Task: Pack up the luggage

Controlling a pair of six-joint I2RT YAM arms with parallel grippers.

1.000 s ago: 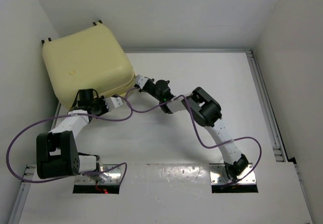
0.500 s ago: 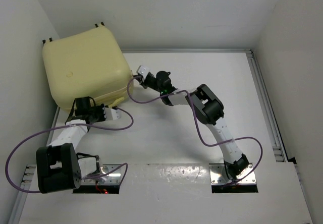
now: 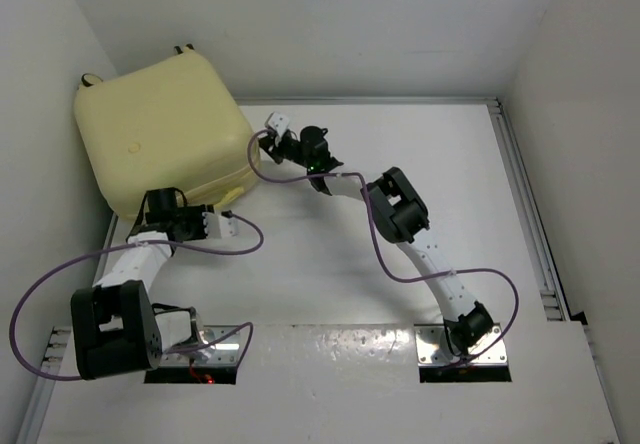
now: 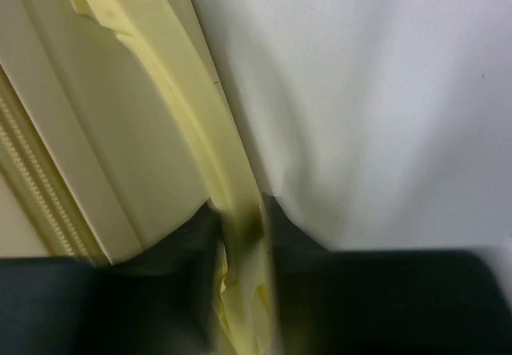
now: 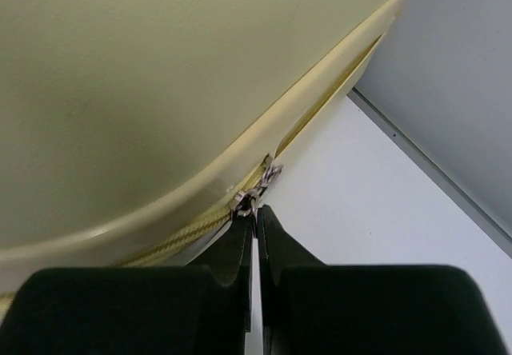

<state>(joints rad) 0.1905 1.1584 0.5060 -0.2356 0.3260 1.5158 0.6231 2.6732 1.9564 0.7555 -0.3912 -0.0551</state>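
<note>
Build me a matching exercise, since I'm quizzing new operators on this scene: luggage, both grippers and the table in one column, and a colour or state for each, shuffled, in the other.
Column one
1. luggage
2. left gripper
3. right gripper
4. table

Column two
A. shut on the metal zipper pull
B. white, bearing the luggage
C. cream-yellow, at the far left corner
D. opening around the luggage's cream edge

Pairs: 1-C, 2-D, 3-A, 4-B
</note>
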